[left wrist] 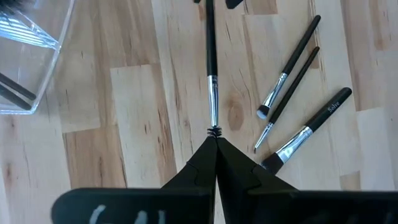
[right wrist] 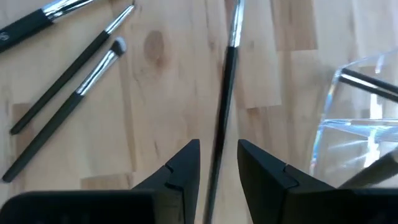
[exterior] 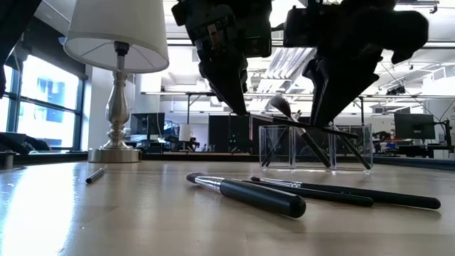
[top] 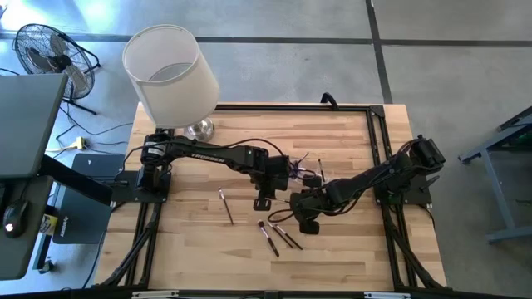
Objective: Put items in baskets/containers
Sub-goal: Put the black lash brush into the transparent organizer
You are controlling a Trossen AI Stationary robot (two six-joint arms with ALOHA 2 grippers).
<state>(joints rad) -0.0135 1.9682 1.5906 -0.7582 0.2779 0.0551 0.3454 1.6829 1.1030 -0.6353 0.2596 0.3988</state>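
Observation:
My left gripper [left wrist: 215,142] is shut on the tip of a slim dark brush [left wrist: 210,56] held above the table's middle. The brush's handle [right wrist: 221,106] runs on between the fingers of my right gripper [right wrist: 219,163]. Those fingers stand open on either side of it, with a gap showing on each side. The clear box [exterior: 313,146] stands just beyond both grippers, with brushes [exterior: 307,139] leaning inside it. Three brushes [top: 278,236] lie flat on the wood near the front. Another brush [top: 225,205] lies alone further left. My left gripper pinches the brush's bristle end [left wrist: 214,129], just past the silver ferrule, between its two fingertips. The fingers slant down from the table's left, and the brush runs off nearly level to the right, at a steep angle to them. The brush is lifted clear of the table.
A lamp with a big white shade [top: 170,71] stands at the table's far left corner. Black rails [top: 378,133] frame the tabletop. Bare wood [top: 191,249] lies to the near left.

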